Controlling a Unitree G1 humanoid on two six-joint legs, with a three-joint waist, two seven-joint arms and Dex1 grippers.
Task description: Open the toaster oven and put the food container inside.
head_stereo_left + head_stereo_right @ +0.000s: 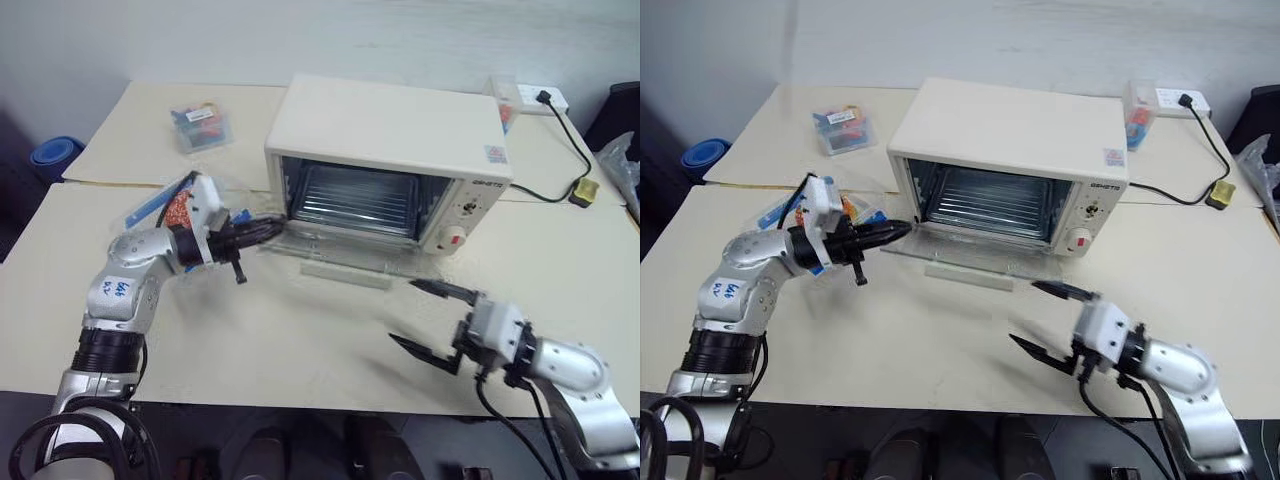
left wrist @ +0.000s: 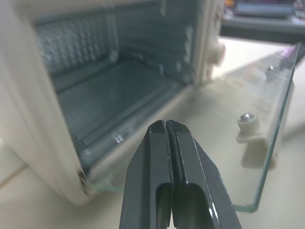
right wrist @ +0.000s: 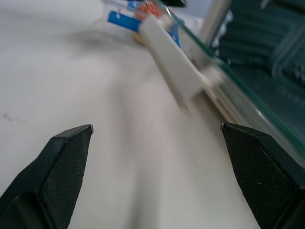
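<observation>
Head pair high, wrist cameras low and close.
Both eyes look down over worktop [image 1: 330,340]; the left wrist camera faces the open toaster oven [image 1: 390,160] close up, the right one mostly the worktop.

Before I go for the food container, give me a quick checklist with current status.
1. Toaster oven door open, outer edge off the table: ok.
2. Wire rack bare, room for the box: ok.
3. Left end effector ready to grasp: not ok, fingers shut, empty, tips at the door's left corner.
4. Right end effector ready: ok, open, empty, in front of the door.
5. Food container reachable: cannot tell, the left arm hides most of it.
6. Path from container to oven opening: not ok, the left arm sits across it.
</observation>
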